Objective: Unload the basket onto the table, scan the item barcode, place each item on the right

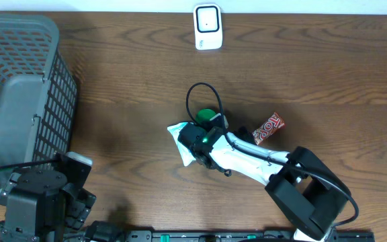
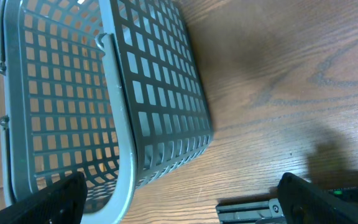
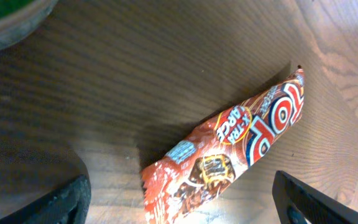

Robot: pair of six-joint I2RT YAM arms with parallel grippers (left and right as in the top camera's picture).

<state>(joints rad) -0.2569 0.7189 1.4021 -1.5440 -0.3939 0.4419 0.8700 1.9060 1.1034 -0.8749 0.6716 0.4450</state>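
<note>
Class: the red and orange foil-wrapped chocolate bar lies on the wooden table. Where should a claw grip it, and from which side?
Probably mid-length on the red and orange foil-wrapped chocolate bar, pinching across its narrow width, coming down from above: it lies flat and long on the wooden table, so its long edges lie closest together.

The table (image 1: 133,94) shows wood grain, the basket (image 2: 160,93) matt grey plastic, the snack wrapper (image 3: 229,155) glossy, probably film.
</note>
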